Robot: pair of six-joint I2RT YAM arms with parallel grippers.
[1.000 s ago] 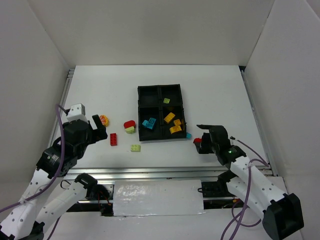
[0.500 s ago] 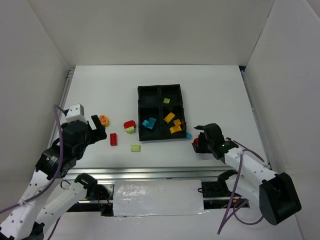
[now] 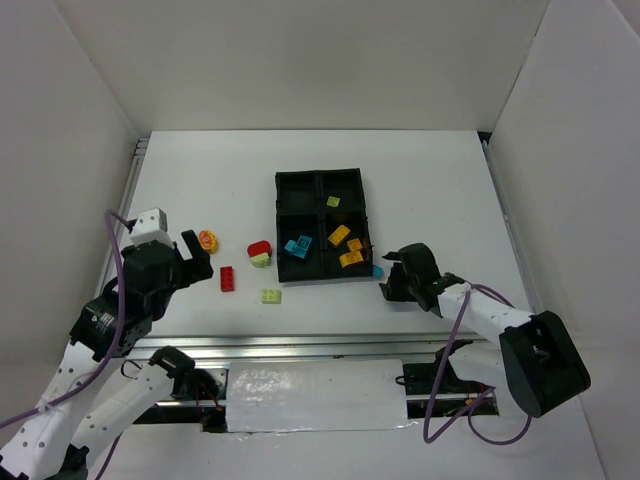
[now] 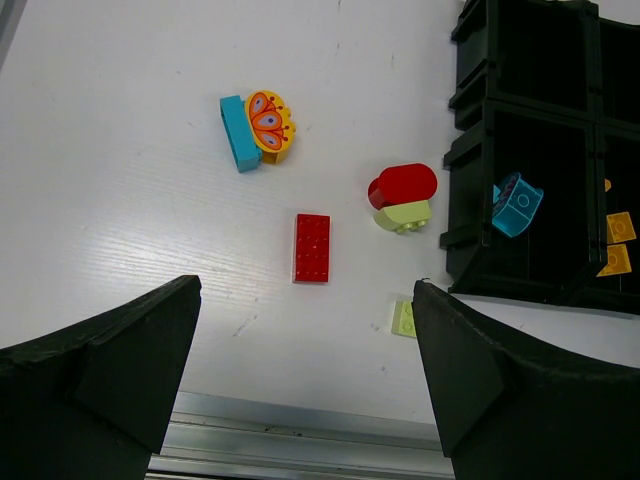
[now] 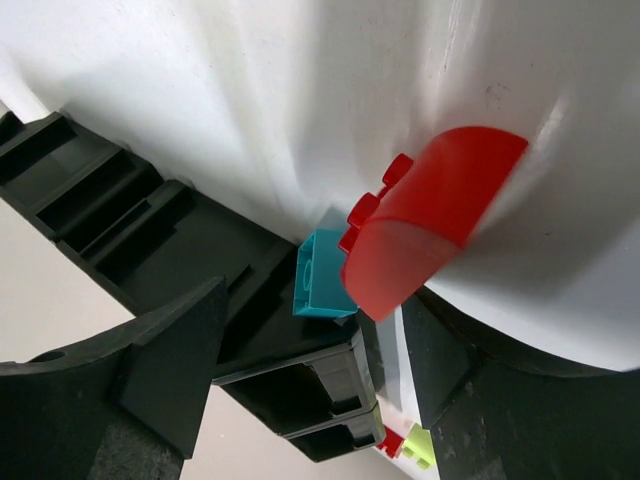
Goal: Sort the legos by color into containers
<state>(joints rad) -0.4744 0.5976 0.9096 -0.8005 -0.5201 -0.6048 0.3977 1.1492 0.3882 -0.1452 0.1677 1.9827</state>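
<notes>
Beside the black tray's [image 5: 150,215] outer wall, the red arched brick [image 5: 430,215] lies just beside a cyan brick [image 5: 318,285], so a squeeze might snag both or squirt the rounded one away. The left pincer [image 4: 305,300] hangs spread wide and empty over a flat red brick [image 4: 311,248]. The right pincer [image 5: 305,310], mostly open, straddles the arched brick; whether it touches cannot be told.

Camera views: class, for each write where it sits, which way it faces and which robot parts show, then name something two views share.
Top external: fixed above and behind the robot, facing down on the tray; both arms, left gripper and right gripper show.
Left wrist: on the left arm, looking down at a flat red brick; its two fingers show.
Right wrist: on the right arm, low and tilted, facing a rounded red brick; its two fingers show.
Shared: the tray is in all three.
</notes>
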